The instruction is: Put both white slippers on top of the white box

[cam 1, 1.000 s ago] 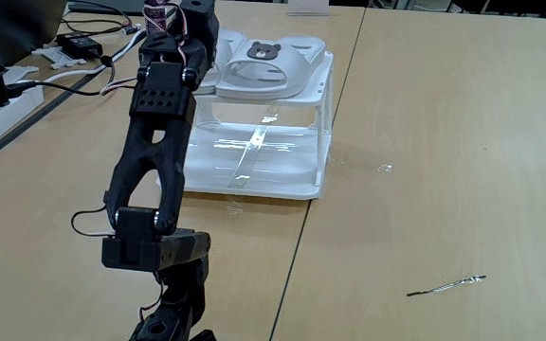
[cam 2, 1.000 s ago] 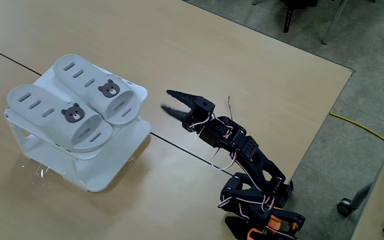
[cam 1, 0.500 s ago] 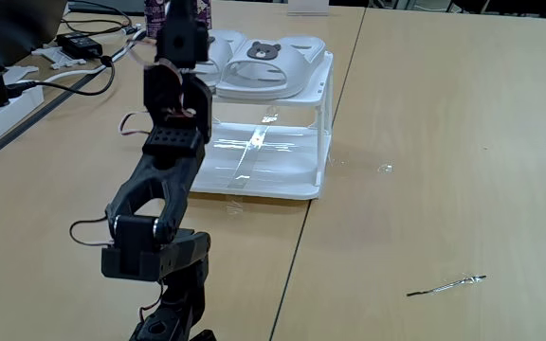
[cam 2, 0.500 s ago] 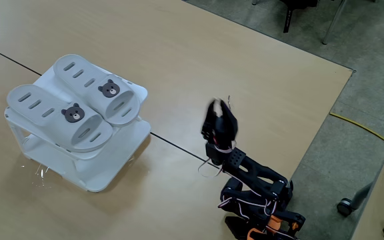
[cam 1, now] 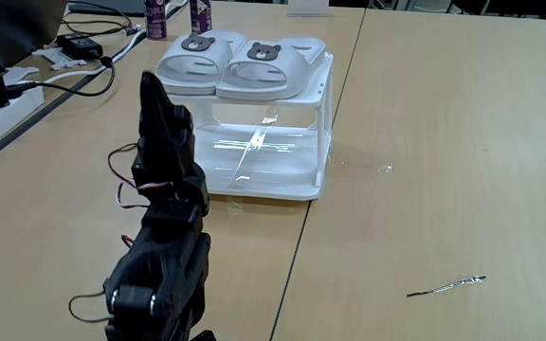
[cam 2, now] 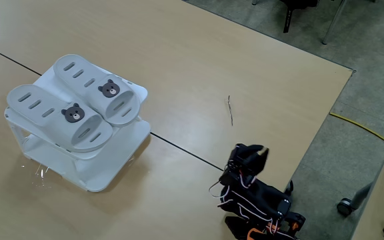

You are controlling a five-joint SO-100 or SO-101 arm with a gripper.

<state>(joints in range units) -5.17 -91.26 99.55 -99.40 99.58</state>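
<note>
Black two-finger claw [cam 2: 254, 153] folded back over arm base, well right of white plastic two-tier rack [cam 2: 105, 177]; fingers look nearly closed, nothing held, though exact gap hard to tell. Pair of white rubber bear-face slide slippers [cam 2: 79, 101] side by side on rack's flat top. Thin dark wire scrap [cam 2: 230, 109] on wooden table [cam 2: 199, 53], right of rack.
</note>
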